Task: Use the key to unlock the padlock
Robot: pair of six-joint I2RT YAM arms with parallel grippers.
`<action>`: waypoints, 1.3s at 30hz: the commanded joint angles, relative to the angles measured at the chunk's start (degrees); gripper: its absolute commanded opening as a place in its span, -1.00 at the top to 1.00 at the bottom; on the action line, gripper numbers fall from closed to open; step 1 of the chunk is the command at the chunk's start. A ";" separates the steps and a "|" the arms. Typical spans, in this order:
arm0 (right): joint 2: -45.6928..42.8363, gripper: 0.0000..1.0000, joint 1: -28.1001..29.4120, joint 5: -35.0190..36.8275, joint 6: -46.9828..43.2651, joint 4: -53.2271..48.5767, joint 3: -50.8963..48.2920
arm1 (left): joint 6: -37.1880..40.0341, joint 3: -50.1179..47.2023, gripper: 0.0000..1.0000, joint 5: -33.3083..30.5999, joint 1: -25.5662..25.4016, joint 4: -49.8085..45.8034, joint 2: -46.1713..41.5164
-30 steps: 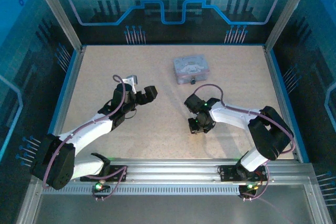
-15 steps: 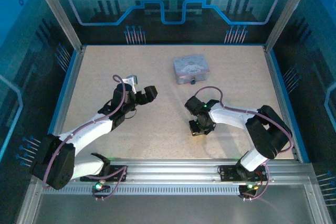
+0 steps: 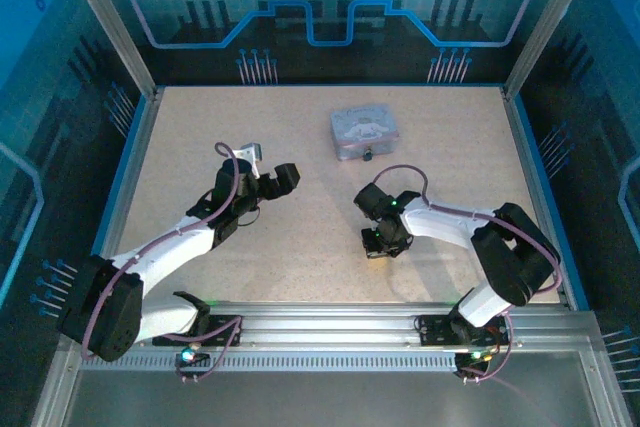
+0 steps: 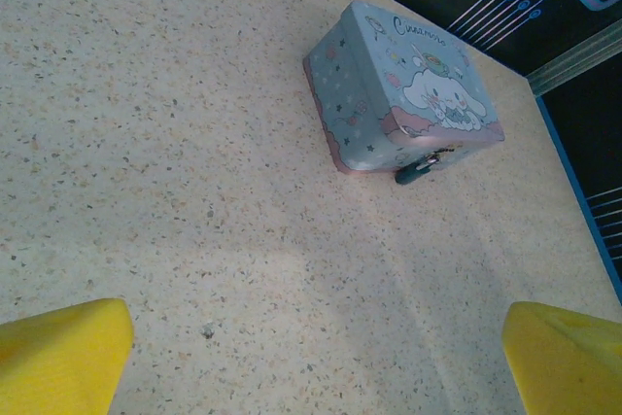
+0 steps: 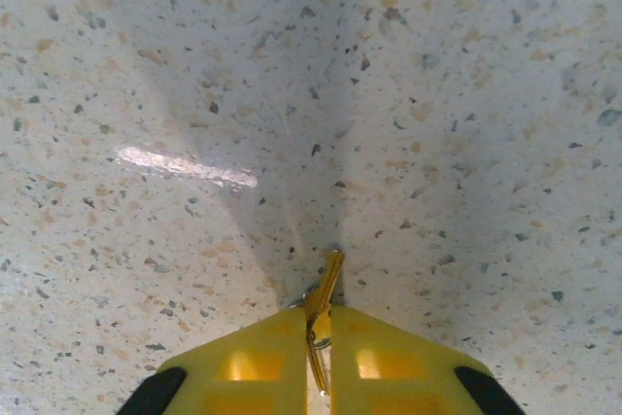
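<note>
- You will find the padlock (image 4: 413, 172) hanging at the latch on the front wall of the tin box (image 4: 403, 85), touching that wall. From above it is a dark speck on the box's near edge.
- Expect the padlock to be light, hard and stiff, but loose on its thin shackle. It will likely swing away when pushed, and the tin box may slide with it.
- Take the padlock by the flat sides of its body, leave the keyhole end free, and brace it before you push anything in.
- The key (image 5: 326, 289) is a thin, brass-coloured strip, probably rigid but slick. It is easy to twist out of line if you grip it lightly.
- Your right fingers (image 5: 272, 357) are pressed together on the key's head, and its blade sticks out past the tips toward the worktop (image 4: 146, 143). Whether the tip touches the surface I cannot tell.
- That hand sits on the near side of the tin box, well apart from it.
- Your left fingers (image 4: 58, 352) are spread wide and hold nothing. They hang over bare worktop to the left of the tin box and on its near side, aimed at the box and padlock.
</note>
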 commanded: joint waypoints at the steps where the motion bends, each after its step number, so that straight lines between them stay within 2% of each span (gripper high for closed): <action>1: 0.21 0.88 -0.43 -1.23 0.64 0.41 -2.30 | 1.77 1.80 -0.97 0.16 -0.40 -0.83 -0.64; 6: -1.81 1.00 -1.05 -1.31 0.49 1.78 -2.75 | 1.58 2.04 -0.98 0.17 -0.36 -1.02 -1.27; 11: -5.96 1.00 -1.75 -1.17 -0.54 4.59 -3.59 | 1.08 2.82 -0.98 1.02 -0.30 -2.14 -2.27; 23: -19.04 1.00 -3.79 -0.70 -8.32 14.61 -3.91 | -3.45 6.86 -0.97 10.24 -0.31 -3.46 -2.27; 29: -22.02 1.00 -4.48 -1.89 -12.00 18.01 -1.38 | -12.32 10.31 -0.94 14.88 -0.26 -6.99 0.05; 33: -23.54 1.00 -4.50 -4.19 -14.61 24.07 -1.08 | -20.43 11.23 -0.88 21.79 -0.30 -2.01 2.56; 39: -23.46 1.00 -4.57 -8.93 -16.06 31.57 0.06 | -28.03 12.57 -0.72 29.65 -0.26 6.89 5.53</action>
